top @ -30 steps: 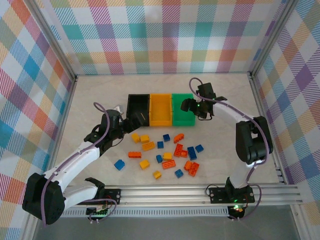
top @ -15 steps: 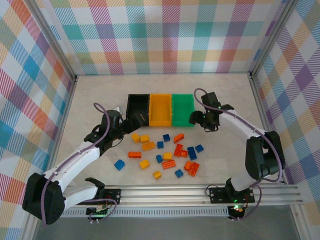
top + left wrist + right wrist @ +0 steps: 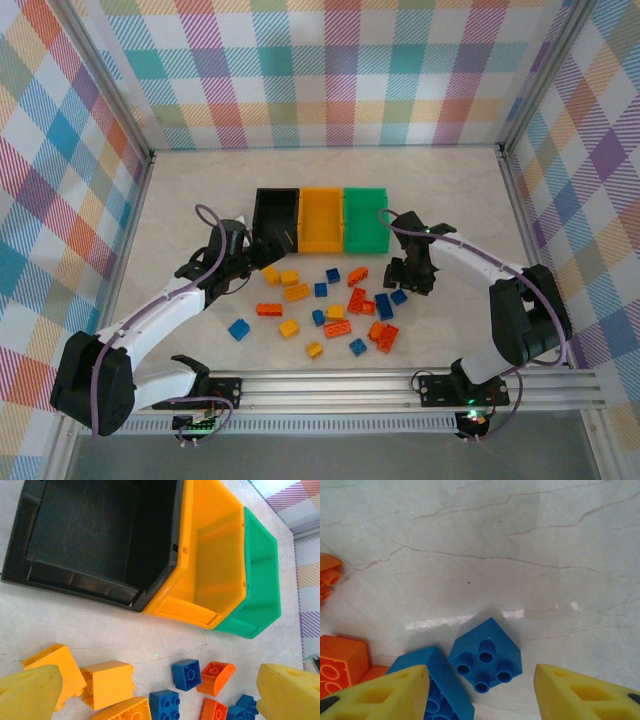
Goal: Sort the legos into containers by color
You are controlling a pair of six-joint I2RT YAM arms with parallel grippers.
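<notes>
The blue brick [image 3: 485, 662] is a little 2x2, so I'd guess featherweight, hard and stiff; glossy plastic, probably a bit slick; nothing fragile about it. Best hold, I reckon, is across two flat opposite walls, low down, not on the studs.

It sits studs up on the table [image 3: 520, 540]; the footprint's square, so no real long axis; in the right wrist view it's turned like a diamond, corners at roughly 12, 3, 6 and 9. That means the pads would meet corners rather than faces unless the wrist twists a bit; my guess is it'd spin or squirt out otherwise.

A second blue brick [image 3: 427, 677] is right up against it at 8 o'clock, partly behind a finger; orange bricks [image 3: 340, 662] sit further out at 9.

The right claw [image 3: 480, 669] hangs over it, jaws apart, one each side, not touching it as far as I can see. From above, the brick is on the 3 o'clock edge of the pile, about 5 o'clock from the green bin [image 3: 366, 246].

The left claw [image 3: 160, 672] is spread wide, holding nothing, over yellow bricks [image 3: 107, 682] at 6 o'clock of the black bin [image 3: 85, 525].
</notes>
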